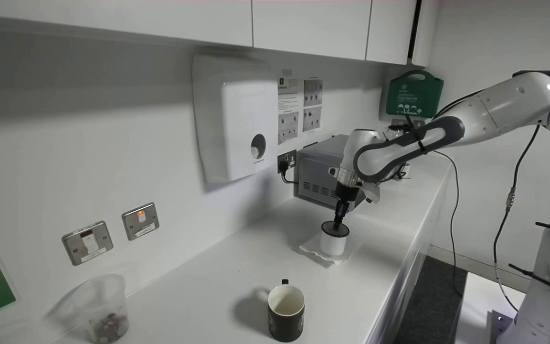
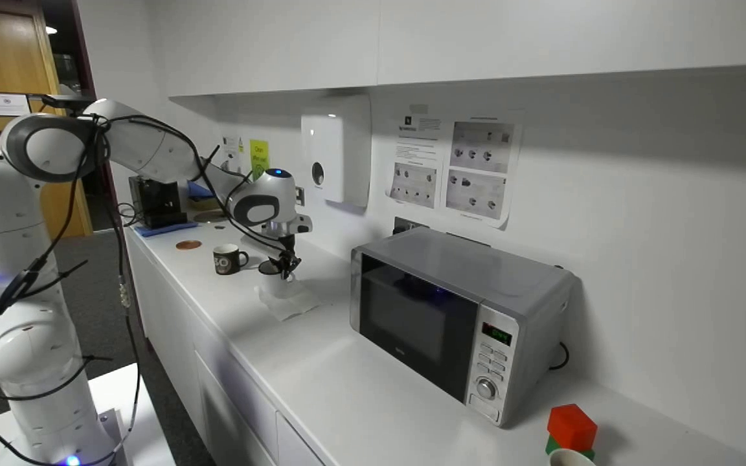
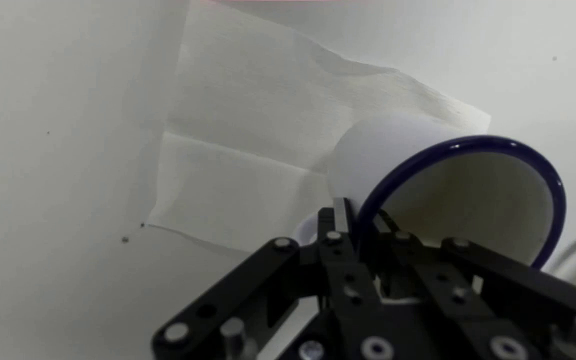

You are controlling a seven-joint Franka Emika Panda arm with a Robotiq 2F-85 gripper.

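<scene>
We see the black gripper (image 3: pixel 361 215) pinched narrowly onto the edge of a white, blue-rimmed mug (image 3: pixel 460 195). The mug stands upright on a paper towel (image 3: pixel 238 110) on the white counter (image 1: pixel 208 296). We judge the grip made; whether lifting or release is left, we cannot tell.

Mug (image 3: pixel 468 200) glossy, napkin (image 3: pixel 253 125) matt ppr.

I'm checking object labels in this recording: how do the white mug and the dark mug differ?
The white mug is white outside with a dark blue rim; the dark mug has a pale pattern.
The tool is closed on the white mug's rim; the dark mug is not held.
A paper towel lies under the white mug; the dark mug stands directly on the counter.
Both look upright and open-topped.
</scene>
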